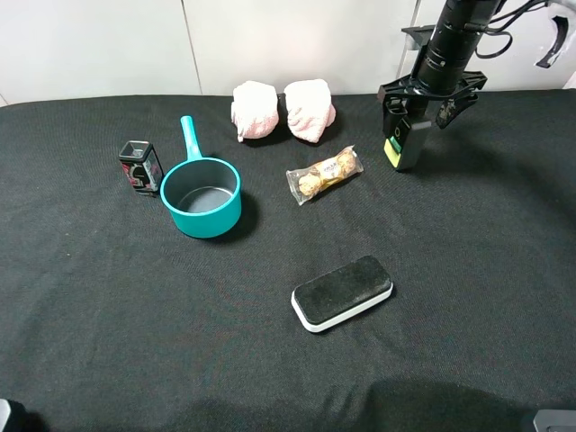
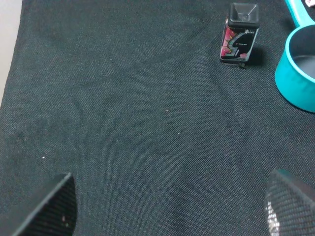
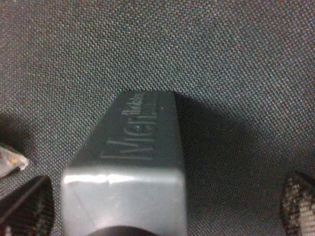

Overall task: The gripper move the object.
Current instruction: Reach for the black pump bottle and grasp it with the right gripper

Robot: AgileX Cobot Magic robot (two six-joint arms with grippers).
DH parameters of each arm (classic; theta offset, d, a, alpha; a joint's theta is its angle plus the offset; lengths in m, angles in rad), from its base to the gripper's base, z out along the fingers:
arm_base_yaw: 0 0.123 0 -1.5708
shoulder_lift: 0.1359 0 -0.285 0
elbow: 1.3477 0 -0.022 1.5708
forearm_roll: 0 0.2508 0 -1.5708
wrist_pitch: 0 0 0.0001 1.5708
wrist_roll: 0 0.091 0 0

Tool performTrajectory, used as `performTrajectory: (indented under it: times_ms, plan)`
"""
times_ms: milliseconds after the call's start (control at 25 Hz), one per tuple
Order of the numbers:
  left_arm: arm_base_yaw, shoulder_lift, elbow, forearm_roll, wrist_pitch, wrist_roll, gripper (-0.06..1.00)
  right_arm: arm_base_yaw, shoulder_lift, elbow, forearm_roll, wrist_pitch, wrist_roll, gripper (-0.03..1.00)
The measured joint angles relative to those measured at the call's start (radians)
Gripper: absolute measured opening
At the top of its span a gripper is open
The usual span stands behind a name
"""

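Hanging over the upper right of the exterior frame, the right gripper (image 1: pixel 418 110) has its two black fingers spread wide on either side of the dark grey bottle (image 1: pixel 402 142). The bottle stands on the black tablecloth (image 1: pixel 468 270) with its green-and-yellow label facing the camera. The wrist camera looks down the bottle's grey side, which carries raised lettering. One fingertip (image 3: pixel 24 206) shows near one flank and the other (image 3: pixel 298 201) well clear of the opposite flank, with bare cloth between that fingertip and the bottle. The jaws are released, not clamped on it.

To the left of the bottle lies a clear packet of gold-wrapped chocolates (image 1: pixel 324 174). Above that, at the upper middle, two pink cloths (image 1: pixel 256 110) sit side by side. A teal saucepan (image 1: pixel 202 196) stands at left of centre with its handle pointing up the frame. A small black-and-red tin (image 1: pixel 140 167) is just beside it on the left. A black-and-white eraser block (image 1: pixel 342 292) lies at lower centre.

The left gripper (image 2: pixel 170 209) is also spread open over bare cloth, with nothing between its fingertips.
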Motion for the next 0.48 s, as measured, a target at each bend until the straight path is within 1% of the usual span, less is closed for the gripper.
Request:
performTrajectory:
  times_ms: [480]
  plan:
    - [0.000,0.000,0.000,0.000,0.000,0.000,0.76,0.000,0.009,-0.001,-0.010,-0.014,0.000,0.69]
